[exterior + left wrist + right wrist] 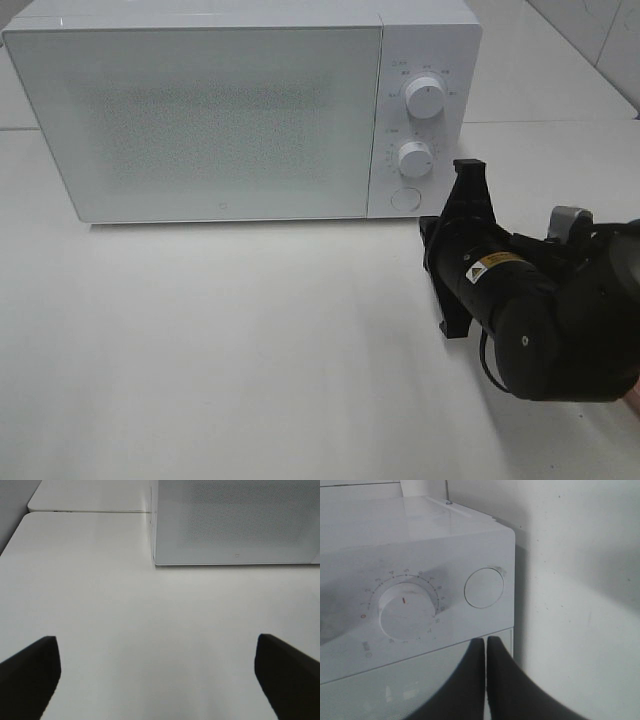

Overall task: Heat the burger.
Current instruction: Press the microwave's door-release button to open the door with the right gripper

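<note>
My right end effector point(486, 641), pinched shut, sits near the microwave point(200, 110) button point(484, 587); off-centre, it could nudge the dial point(402, 611) instead. My left end effector point(157, 647) stands wide, empty.

A white microwave point(200, 110) stood shut on the white counter point(250, 350), an upper dial point(425, 98), a lower dial point(414, 158) and a round button point(405, 198) down its right panel.
</note>
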Robot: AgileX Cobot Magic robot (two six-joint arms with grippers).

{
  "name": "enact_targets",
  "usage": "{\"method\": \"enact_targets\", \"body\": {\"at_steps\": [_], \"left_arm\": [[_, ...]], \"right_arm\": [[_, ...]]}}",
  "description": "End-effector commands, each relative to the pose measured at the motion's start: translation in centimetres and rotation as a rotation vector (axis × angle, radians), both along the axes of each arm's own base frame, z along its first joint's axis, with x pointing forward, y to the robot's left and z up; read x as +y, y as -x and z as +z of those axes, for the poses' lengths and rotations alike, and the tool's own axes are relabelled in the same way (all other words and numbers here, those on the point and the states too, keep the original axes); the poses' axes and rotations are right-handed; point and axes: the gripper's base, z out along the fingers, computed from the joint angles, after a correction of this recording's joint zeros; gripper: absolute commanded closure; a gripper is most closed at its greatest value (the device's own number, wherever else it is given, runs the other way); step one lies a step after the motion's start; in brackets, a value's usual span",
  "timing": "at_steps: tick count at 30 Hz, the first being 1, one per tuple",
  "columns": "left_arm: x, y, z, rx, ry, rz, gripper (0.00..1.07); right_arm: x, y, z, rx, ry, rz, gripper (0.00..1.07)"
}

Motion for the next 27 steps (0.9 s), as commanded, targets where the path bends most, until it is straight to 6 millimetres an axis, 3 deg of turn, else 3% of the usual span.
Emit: {"method": "enact_targets", "body": {"at_steps": [1,19,27], "left_arm": [[0.0,0.3,-0.1,-0.026,0.003,-0.003,0.09],[0.0,0.3,-0.1,-0.026,0.002,-0.002,0.09],[0.0,0.3,-0.1,-0.026,0.002,-0.002,0.09]], "right_arm": [[-0.1,-0.7,0.2,0.006,0.011,0.000,1.07],[1.3,-4.0,-1.8,0.006,0.012,-0.043,1.07],[1.5,-5.7,-1.3,-0.021,0.023,-0.015,1.07]]}}
